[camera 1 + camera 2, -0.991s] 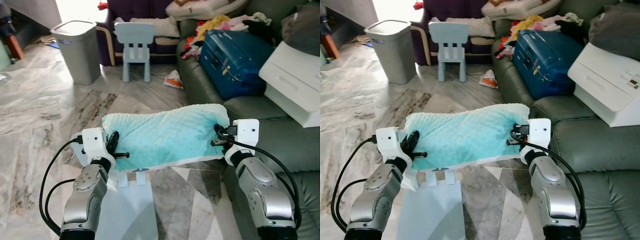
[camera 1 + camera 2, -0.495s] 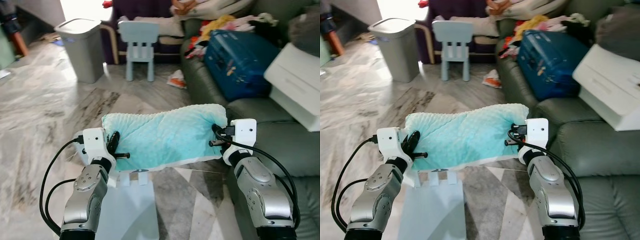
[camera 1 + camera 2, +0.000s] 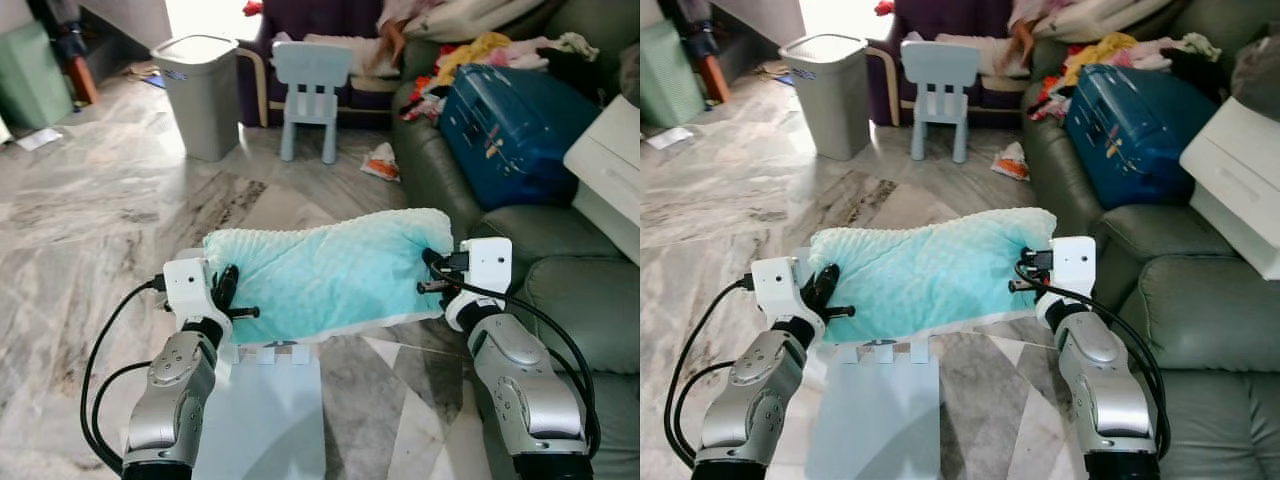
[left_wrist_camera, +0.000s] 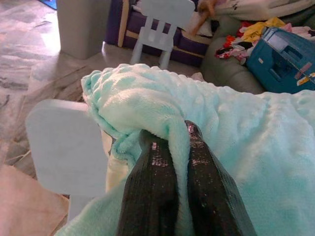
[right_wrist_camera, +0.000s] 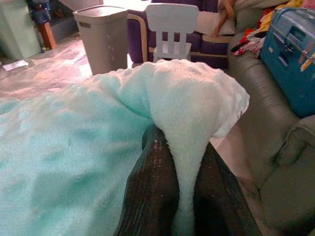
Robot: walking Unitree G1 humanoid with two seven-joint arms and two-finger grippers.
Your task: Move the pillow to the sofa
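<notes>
The left end effector (image 3: 232, 297) and right end effector (image 3: 432, 272) are each pinching an end of the mint pillow (image 3: 325, 272), holding it stretched above the marble floor (image 3: 90, 230), just beside the green sofa (image 3: 580, 300).

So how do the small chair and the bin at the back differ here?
The chair is pale blue, the bin grey. The chair is open-framed, with a slatted back and legs, while the bin is a closed box with a rim on top. The chair stands closer to the sofa than the bin, which is off to its left. Both stand upright on the marble floor, beyond the pillow.
</notes>
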